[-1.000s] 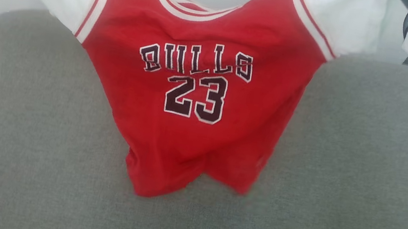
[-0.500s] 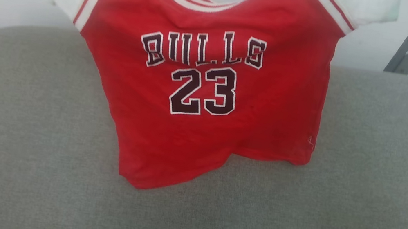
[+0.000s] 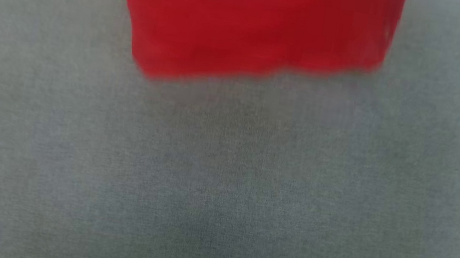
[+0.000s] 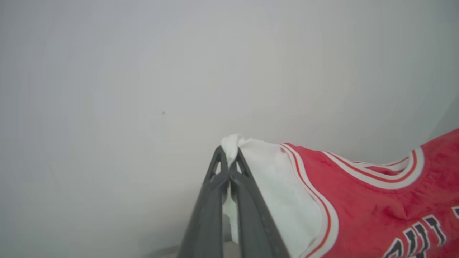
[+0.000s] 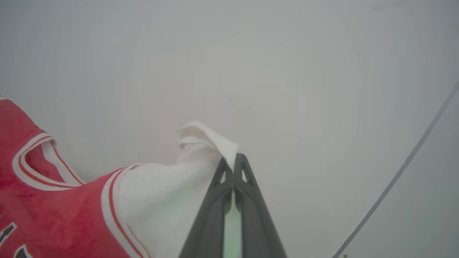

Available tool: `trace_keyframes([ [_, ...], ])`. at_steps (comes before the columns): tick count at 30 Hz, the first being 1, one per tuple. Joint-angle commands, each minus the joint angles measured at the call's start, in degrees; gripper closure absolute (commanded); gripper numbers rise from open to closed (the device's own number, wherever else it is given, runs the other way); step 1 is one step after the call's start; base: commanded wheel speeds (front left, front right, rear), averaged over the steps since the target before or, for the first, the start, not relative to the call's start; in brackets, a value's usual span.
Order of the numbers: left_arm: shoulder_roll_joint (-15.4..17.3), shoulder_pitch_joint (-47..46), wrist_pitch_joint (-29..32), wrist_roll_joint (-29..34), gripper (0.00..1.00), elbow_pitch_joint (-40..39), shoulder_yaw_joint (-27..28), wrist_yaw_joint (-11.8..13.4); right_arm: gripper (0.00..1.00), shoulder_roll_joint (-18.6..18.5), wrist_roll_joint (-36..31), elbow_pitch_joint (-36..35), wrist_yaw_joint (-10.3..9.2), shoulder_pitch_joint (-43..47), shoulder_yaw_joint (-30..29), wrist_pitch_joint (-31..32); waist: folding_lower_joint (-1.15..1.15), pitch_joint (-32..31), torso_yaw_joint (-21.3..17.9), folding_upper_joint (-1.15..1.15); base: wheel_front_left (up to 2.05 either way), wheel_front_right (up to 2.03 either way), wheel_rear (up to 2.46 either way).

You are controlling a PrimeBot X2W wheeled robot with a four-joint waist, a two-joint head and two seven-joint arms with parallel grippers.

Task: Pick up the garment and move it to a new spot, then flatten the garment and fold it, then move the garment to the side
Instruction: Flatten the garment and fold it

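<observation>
Our left fingers [image 4: 211, 200] and right fingers [image 5: 214, 208] clench the garment [image 3: 250, 34] by its sleeves above the cushion [image 3: 219, 192] at its far edge; flattening and folding remain.

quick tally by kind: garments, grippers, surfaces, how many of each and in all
garment: 1
grippers: 2, the left gripper and the right gripper, each shut on a white sleeve
grey padded surface: 1
total: 4

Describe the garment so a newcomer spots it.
Over the far part of the grey cushion hangs the garment, its white sleeves pinched by the left end effector and right end effector. Its red body with dark white-outlined numerals is the sole bright colour.
</observation>
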Motion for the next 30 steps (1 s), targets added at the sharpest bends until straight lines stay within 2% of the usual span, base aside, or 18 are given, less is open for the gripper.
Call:
trace_keyframes([
  [1, -0.79, -2.59, -3.97, 1.75, 1.0, 1.71, 0.59, -0.7, 1.0, 0.31, -3.44, 1.88, -0.02, -2.63, -0.82, -5.2, 0.0, 4.75, -0.26, 0.0, 0.0, 0.0, 0.0],
  [5, -2.09, -7.05, -16.77, 5.77, 1.0, 4.87, 0.85, -2.43, 1.0, 1.82, -11.82, 7.54, -0.02, -7.31, -2.21, -14.94, 0.0, 7.11, 0.18, 0.0, 0.0, 0.0, 0.0],
  [8, -3.24, -8.31, -25.29, 8.24, 1.0, 7.64, 0.19, -3.51, 1.0, 3.55, -16.23, 11.58, -0.01, -8.52, -2.72, -19.02, 0.0, 7.81, 0.78, 0.0, 0.0, 0.0, 0.0],
  [10, -4.24, -7.21, -28.23, 8.2, 1.0, 10.21, -0.21, -4.09, 1.0, 4.61, -17.3, 14.31, -0.02, -7.91, -2.08, -19.98, 0.0, 7.7, 1.16, 0.0, 0.0, 0.0, 0.0],
  [12, -5.12, -5.13, -28.65, 7.45, 1.0, 12.85, -1.19, -4.96, 1.0, 5.32, -17.4, 16.72, -0.02, -5.98, -1.15, -20.32, 0.0, 7.27, 1.51, 0.0, 0.0, 0.0, 0.0],
  [18, -6.29, 1.27, -26.06, 4.38, 1.0, 16.44, -3.35, -6.04, 1.0, 7.56, -10.96, 21.27, -0.02, -0.19, 2.2, -16.9, 0.0, 5.27, 2.3, 0.0, 0.0, 0.0, 0.0],
  [22, -5.66, 9.05, -20.32, -0.44, 1.0, 13.93, -6.07, -6.03, 1.0, 6.65, -3.25, 19.69, -0.02, 6.14, 6.38, -12.66, 0.0, 2.79, 2.95, 0.0, 0.0, 0.0, 0.0],
  [23, -4.46, 12.9, -17.24, -2.57, 1.0, 11.17, -7.71, -6.05, 1.0, 5.48, 0.99, 17.16, -0.02, 9.87, 8.71, -9.97, 0.0, 1.33, 3.3, 0.0, 0.0, 0.0, 0.0],
  [27, -1.1, 20.81, -9.94, -8.11, 1.0, 5.3, -9.81, -6.06, 1.0, 1.03, 9.06, 8.48, -0.02, 17.21, 13.74, -3.41, 0.0, -1.32, 3.58, 0.0, 0.0, 0.0, 0.0],
  [30, 2.28, 26.5, -5.13, -11.7, 1.0, 0.3, -10.23, -6.06, 1.0, -3.62, 14.72, 0.68, -0.02, 23.07, 15.66, 1.35, 0.0, -3.07, 3.8, 0.0, 0.0, 0.0, 0.0],
])
